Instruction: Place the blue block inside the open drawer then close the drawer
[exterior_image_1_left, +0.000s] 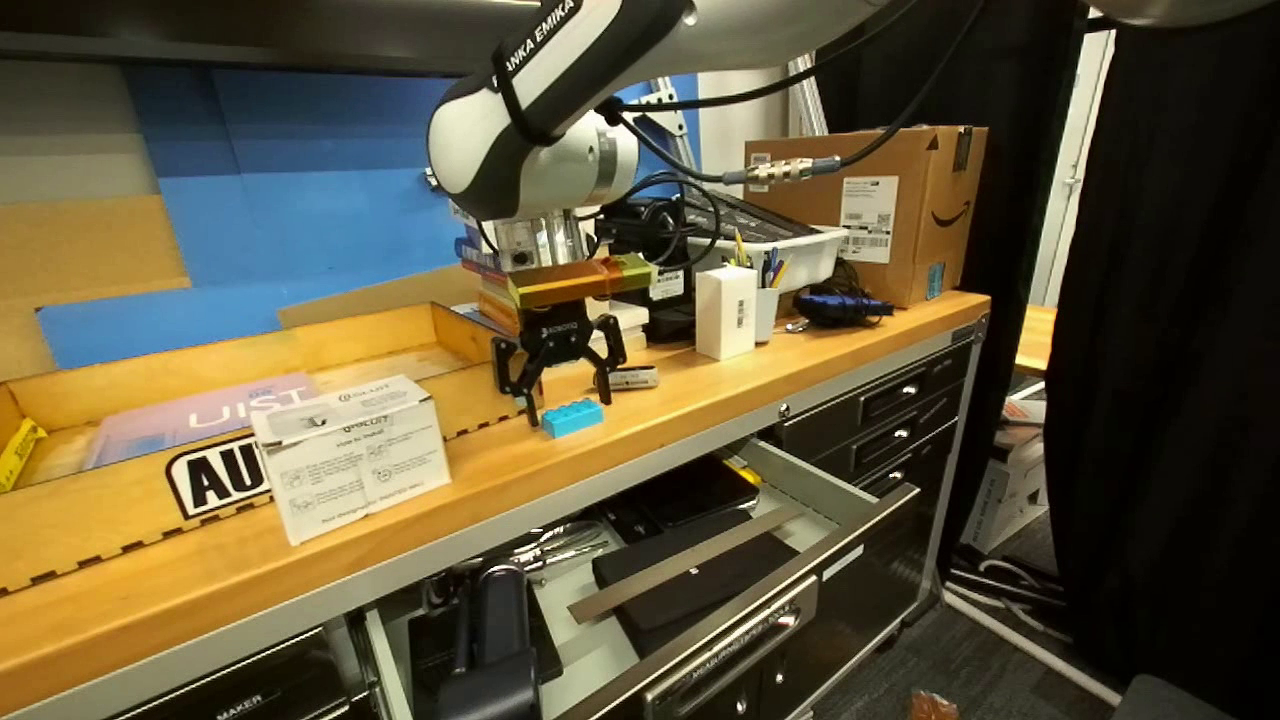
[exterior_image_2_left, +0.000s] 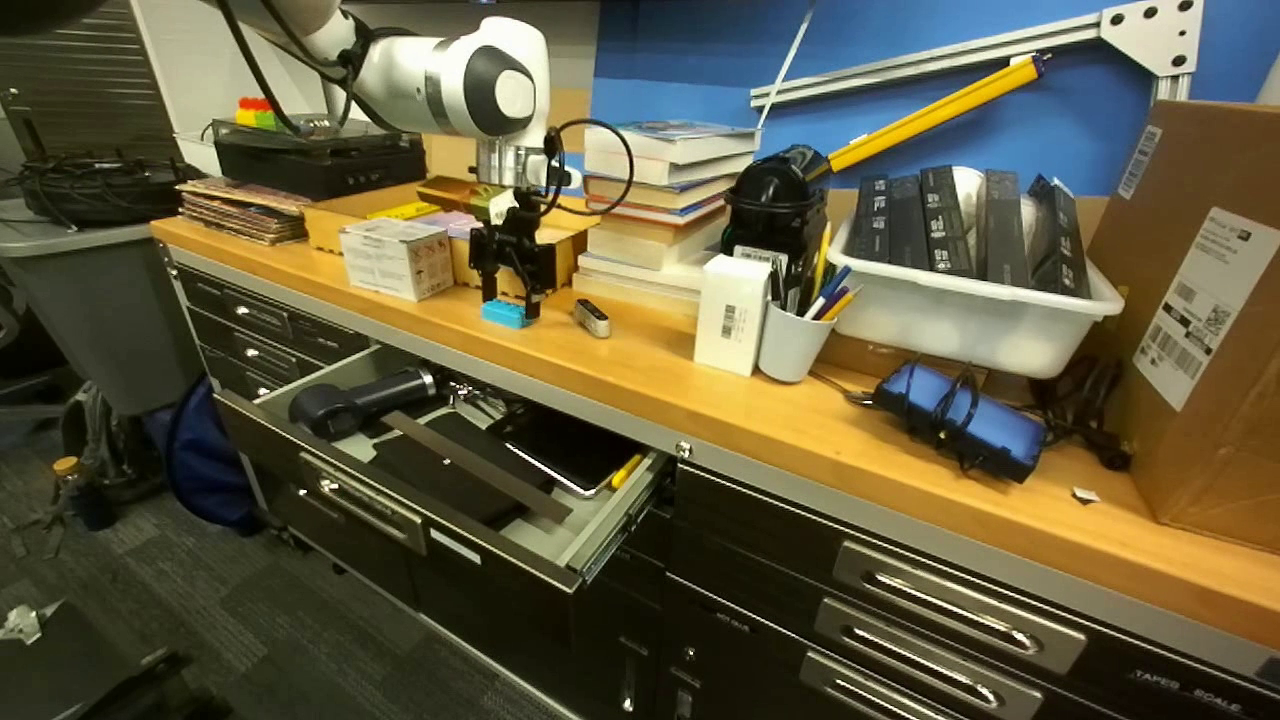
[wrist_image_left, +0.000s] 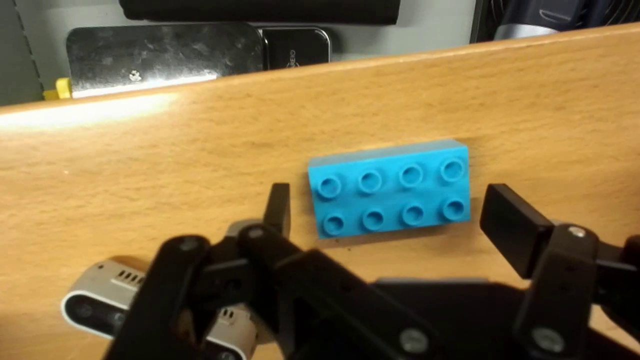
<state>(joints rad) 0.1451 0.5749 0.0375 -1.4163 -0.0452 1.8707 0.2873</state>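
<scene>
The blue block (exterior_image_1_left: 573, 418) lies studs up on the wooden tabletop near its front edge; it also shows in an exterior view (exterior_image_2_left: 506, 315) and in the wrist view (wrist_image_left: 392, 192). My gripper (exterior_image_1_left: 568, 405) points down over it, also in an exterior view (exterior_image_2_left: 511, 305). In the wrist view the gripper (wrist_image_left: 387, 210) is open, with one finger beyond each short end of the block and a gap at both ends. The open drawer (exterior_image_1_left: 850, 537) is pulled out below the tabletop edge, also in an exterior view (exterior_image_2_left: 520, 578); its pale inside (wrist_image_left: 435, 35) shows in the wrist view.
A small silver camera (wrist_image_left: 100, 300) lies beside the gripper. A white printed box (exterior_image_1_left: 350, 460) and a tan tray (exterior_image_1_left: 460, 345) stand to one side, with a book stack (exterior_image_2_left: 655, 220) behind. The drawer holds a dark handheld tool (exterior_image_2_left: 350, 400), a black case and a metal strip (exterior_image_2_left: 470, 465).
</scene>
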